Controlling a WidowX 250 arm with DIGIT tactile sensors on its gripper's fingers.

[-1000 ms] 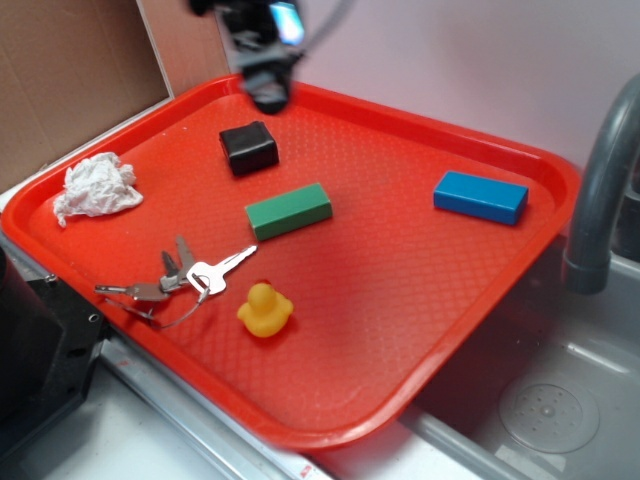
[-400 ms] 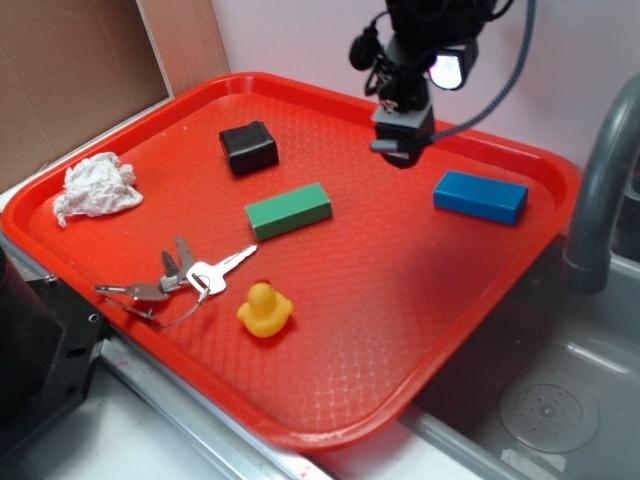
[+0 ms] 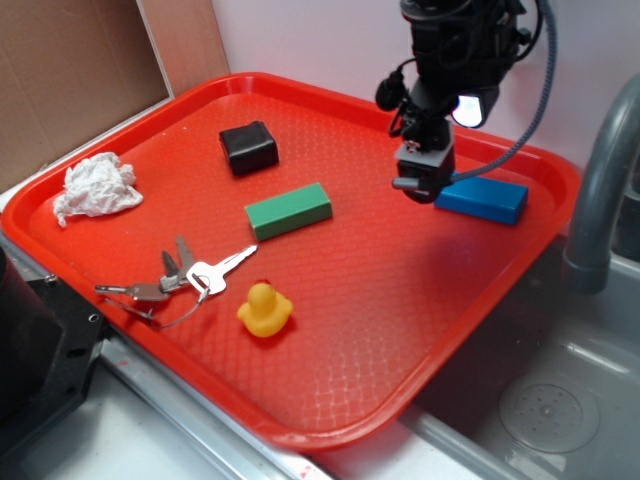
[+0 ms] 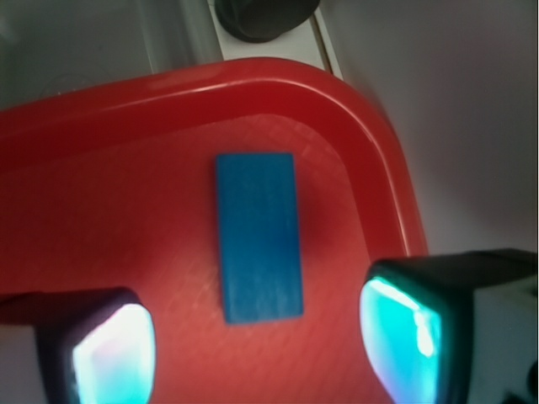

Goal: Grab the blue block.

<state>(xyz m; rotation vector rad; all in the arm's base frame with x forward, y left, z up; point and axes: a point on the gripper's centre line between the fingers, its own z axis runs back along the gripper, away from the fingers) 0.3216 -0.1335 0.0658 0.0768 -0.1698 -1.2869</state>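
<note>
We see the gripper (image 3: 424,186) with its fingers (image 4: 402,337) spread wide apart, hanging just above the near end of the blue block (image 4: 258,236), which lies flat by the far right corner of the red tray (image 3: 400,300), well apart from the green block (image 3: 288,210).

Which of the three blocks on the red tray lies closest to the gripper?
The blue block, near the tray's right rim. The gripper hangs right beside it, while the green block and the black block lie well off to the left.
</note>
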